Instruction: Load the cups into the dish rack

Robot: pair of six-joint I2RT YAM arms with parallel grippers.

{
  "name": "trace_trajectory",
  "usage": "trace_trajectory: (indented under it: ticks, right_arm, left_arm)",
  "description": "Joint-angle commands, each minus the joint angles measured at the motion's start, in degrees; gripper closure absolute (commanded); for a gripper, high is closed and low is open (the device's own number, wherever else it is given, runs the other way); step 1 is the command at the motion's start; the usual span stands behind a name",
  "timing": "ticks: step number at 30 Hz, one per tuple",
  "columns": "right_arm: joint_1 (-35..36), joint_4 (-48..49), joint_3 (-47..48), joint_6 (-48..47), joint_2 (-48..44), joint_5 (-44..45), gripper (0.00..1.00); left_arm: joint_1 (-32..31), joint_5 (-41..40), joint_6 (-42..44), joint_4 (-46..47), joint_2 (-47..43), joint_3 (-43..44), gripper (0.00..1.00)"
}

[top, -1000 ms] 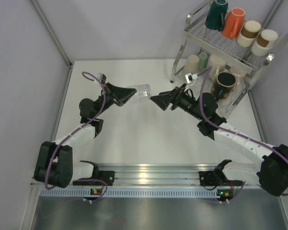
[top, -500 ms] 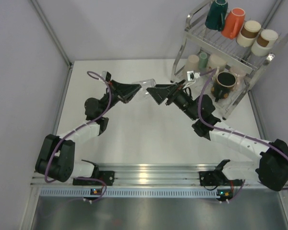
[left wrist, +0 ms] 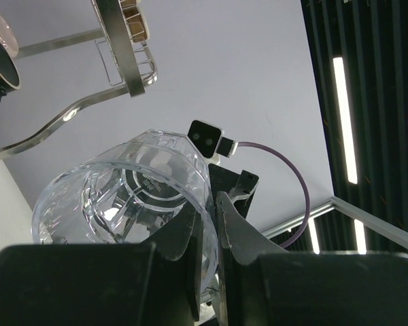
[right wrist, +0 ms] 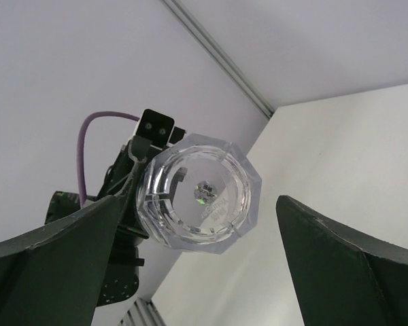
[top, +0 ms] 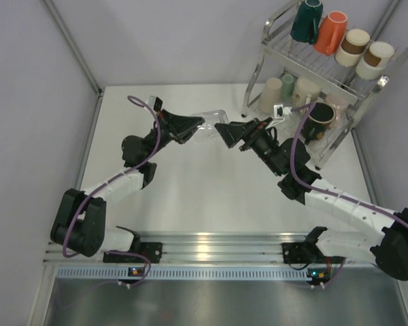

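A clear faceted cup [top: 211, 119] hangs above the table's middle, lying sideways. My left gripper [top: 194, 125] is shut on its rim, one finger [left wrist: 185, 238] inside the cup [left wrist: 122, 197] and the other outside the wall. My right gripper [top: 224, 130] faces the cup's base [right wrist: 200, 193], open wide, with a finger [right wrist: 54, 258] on each side and not touching. The dish rack [top: 257, 71] stands at the back right. Its upper tier holds teal [top: 306, 20], orange [top: 331, 32] and two brown-banded cups; its lower tier holds beige [top: 270, 94], mint [top: 287, 85] and a dark mug [top: 319, 119].
Grey walls enclose the table on the left, back and right. The rack's curved frame [left wrist: 115, 41] shows in the left wrist view beyond the cup. The arms' bases and a metal rail [top: 211, 248] run along the near edge.
The left arm has carried the clear cup to the right and up. The right gripper has risen and now brackets the cup's base, still open.
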Motion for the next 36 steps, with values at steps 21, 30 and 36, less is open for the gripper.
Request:
trace_trajectory:
  ticks: [21,30,36]
  right_arm:
    - [1.06,15.44,-2.3,2.87,2.13,-4.71,0.36]
    - [0.71,3.46,-3.81,-4.14,-5.08,3.63,1.0]
    - [-1.22,-17.75,0.58,-16.18,-9.3,17.94,1.0]
  left_arm:
    - [-5.7,-3.1,0.94,26.8,3.89,5.95,1.0]
    - [-5.61,-9.07,2.25,26.71,5.74,-0.97,0.31]
    - [-5.26,-9.52,3.75,26.62,7.84,-4.95,0.02]
